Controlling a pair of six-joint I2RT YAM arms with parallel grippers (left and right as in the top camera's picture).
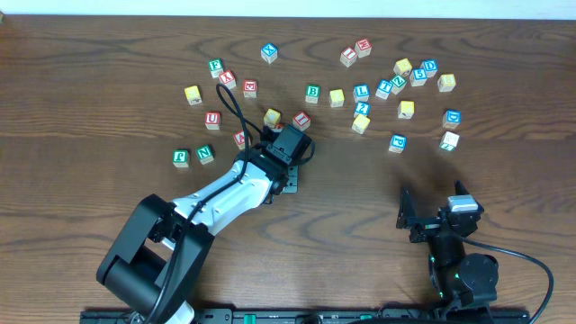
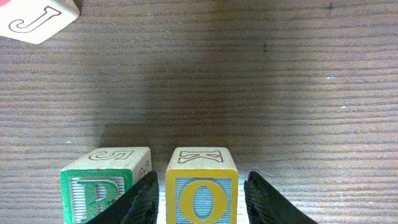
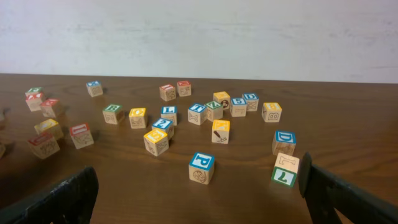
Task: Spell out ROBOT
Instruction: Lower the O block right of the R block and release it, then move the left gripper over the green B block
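Left wrist view: the left gripper (image 2: pixel 200 182) sits loose around the O block (image 2: pixel 202 198), not squeezing. Lifting away, its finger (image 2: pixel 140 202) could bump the R block (image 2: pixel 93 194) crooked.

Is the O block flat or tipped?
Flat: the yellow-framed wooden O cube stands square on the wooden table, level with the green-framed wooden R cube beside it.

Surface (image 1: pixel 90 72): we see dark brown wood grain, matt, finely streaked | R cube (image 2: pixel 93 193) and O cube (image 2: pixel 201 193): we read pale bare wood, smooth, with painted green and yellow frames | left jaws: black, matt, plastic-looking | wall (image 3: pixel 186 31): pale, matt.
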